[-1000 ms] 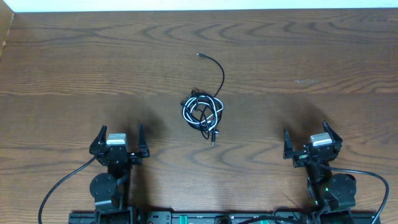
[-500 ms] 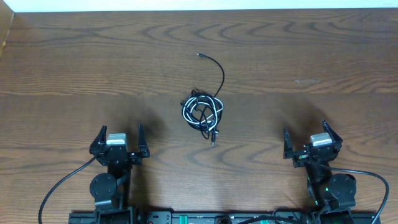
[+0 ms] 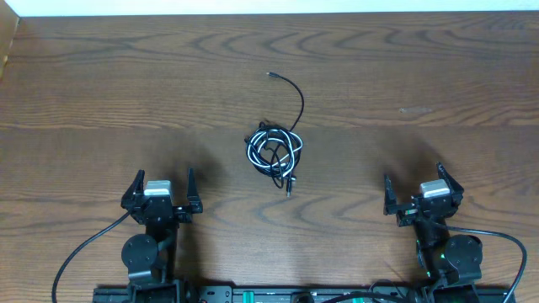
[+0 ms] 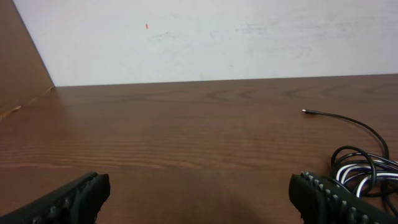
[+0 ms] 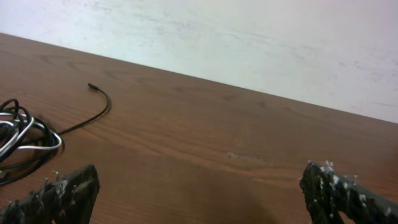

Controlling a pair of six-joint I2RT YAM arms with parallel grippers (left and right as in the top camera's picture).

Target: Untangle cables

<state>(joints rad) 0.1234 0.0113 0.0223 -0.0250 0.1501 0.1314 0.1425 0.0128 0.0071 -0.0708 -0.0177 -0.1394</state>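
Black and white thin cables [image 3: 274, 151], knotted in one coil at frame centre, lie well apart from my left gripper [image 3: 163, 183] and right gripper [image 3: 414, 188], both spread wide, empty. I judge that pinching the whole coil would tighten it. Dark wood-grain table [image 3: 101, 84]; pale wall [image 4: 217, 37] behind.

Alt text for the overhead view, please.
A tangle of black and white cables lies at the middle of a wooden table, one black end trailing toward the far edge. The left hand and right hand sit open at the near edge, apart from it.
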